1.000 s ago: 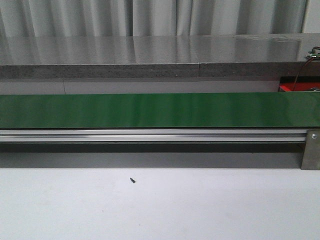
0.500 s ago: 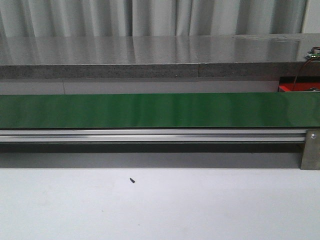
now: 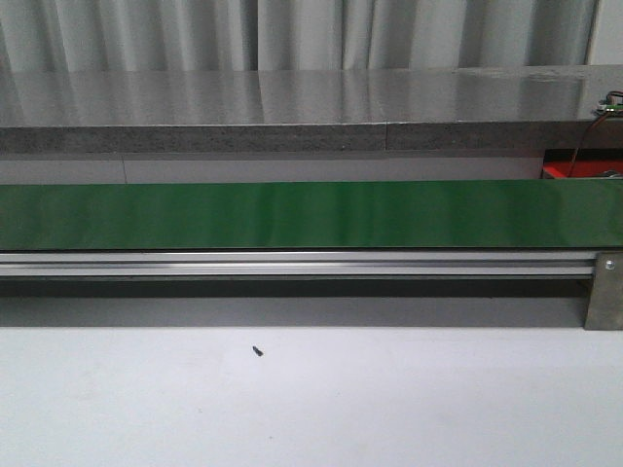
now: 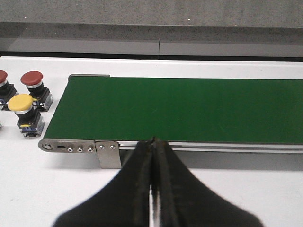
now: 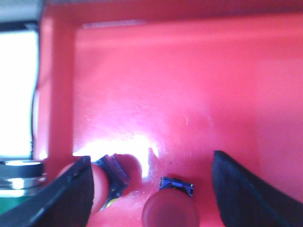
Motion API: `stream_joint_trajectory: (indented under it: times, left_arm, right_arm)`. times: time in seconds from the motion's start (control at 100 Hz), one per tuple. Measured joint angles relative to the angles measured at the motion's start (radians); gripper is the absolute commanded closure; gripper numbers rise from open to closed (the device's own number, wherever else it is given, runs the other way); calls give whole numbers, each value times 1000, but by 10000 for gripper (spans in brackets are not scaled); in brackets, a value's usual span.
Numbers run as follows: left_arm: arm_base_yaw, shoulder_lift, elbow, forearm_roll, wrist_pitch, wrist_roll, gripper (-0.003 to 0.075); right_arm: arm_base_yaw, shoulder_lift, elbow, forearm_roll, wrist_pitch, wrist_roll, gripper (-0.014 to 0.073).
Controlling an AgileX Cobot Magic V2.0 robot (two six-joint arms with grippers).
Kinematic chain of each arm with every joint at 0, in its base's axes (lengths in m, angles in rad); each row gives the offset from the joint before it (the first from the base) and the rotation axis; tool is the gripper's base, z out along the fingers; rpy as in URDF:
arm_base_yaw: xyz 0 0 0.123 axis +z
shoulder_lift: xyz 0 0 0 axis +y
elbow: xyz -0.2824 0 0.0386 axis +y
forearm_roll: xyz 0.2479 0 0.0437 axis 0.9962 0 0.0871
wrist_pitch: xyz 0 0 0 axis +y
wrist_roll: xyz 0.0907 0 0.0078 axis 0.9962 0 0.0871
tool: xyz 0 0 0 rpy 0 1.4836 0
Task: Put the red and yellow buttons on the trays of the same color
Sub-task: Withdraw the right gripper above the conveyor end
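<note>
In the right wrist view my right gripper [image 5: 151,157] is open and moving well above the floor of the red tray [image 5: 189,85]. One red button [image 5: 170,212] stands in the tray below the fingers. A second red button [image 5: 103,182] lies tilted beside it. In the left wrist view my left gripper [image 4: 153,141] is shut on nothing, at the near rail of the green belt [image 4: 189,109]. Off the belt's end stand a yellow button [image 4: 21,103], a red button [image 4: 32,78] and another red button [image 4: 2,77] cut by the frame edge. The yellow tray is out of view.
The front view shows the green conveyor belt [image 3: 311,214] on its metal rail [image 3: 292,263], a grey ledge behind it, a sliver of something red [image 3: 562,171] at the far right and a small dark speck [image 3: 258,351] on the white table. Neither arm appears there.
</note>
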Motion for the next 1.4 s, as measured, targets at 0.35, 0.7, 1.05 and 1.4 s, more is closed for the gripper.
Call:
stream_joint_trajectory:
  times: [0.35,0.7,1.05,1.4]
  left_arm:
    - [0,0,0,0,0,0,740]
    - [0,0,0,0,0,0,740]
    - [0,0,0,0,0,0,740]
    - [0,0,0,0,0,0,740]
  right_arm:
    - [149,-258,28,0,39,0,65]
    - [377,-684,448,0,-143,-12,66]
    - [427,-1151,922,4,-233,-10,120]
    - [427,-1465,1130,-5,-233,-10,442]
